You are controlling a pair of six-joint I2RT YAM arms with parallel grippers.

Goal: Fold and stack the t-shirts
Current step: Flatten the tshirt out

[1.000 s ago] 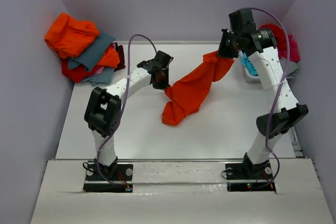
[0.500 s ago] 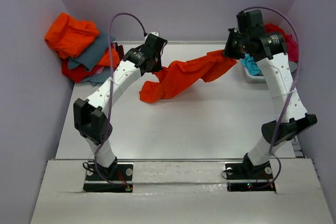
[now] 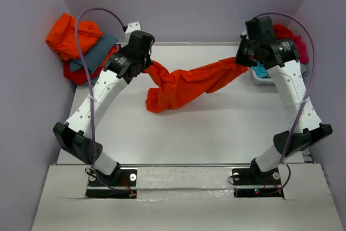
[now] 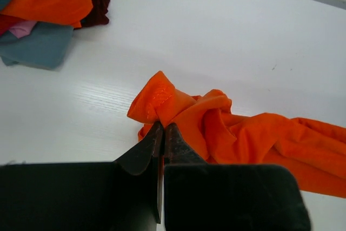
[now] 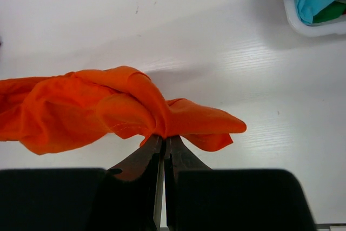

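White table (image 3: 216, 133); t-shirt (image 3: 186, 84) pinched both ends.

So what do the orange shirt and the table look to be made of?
Orange shirt: soft matte knit cloth, probably cotton jersey; it sags, creases and shows a stitched hem.
Table: hard white board with faint grain lines and slight sheen, likely laminate.

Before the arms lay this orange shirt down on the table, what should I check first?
1. Left pincer shut on the orange t-shirt: ok.
2. Right pincer shut on its other end: ok.
3. Shirt spread flat between them: not ok, it is bunched and sags in the middle.
4. Which corners are held: cannot tell.
5. Table under the shirt free of other cloth: ok.
6. Shirt apart from the pile of shirts at far left: ok.
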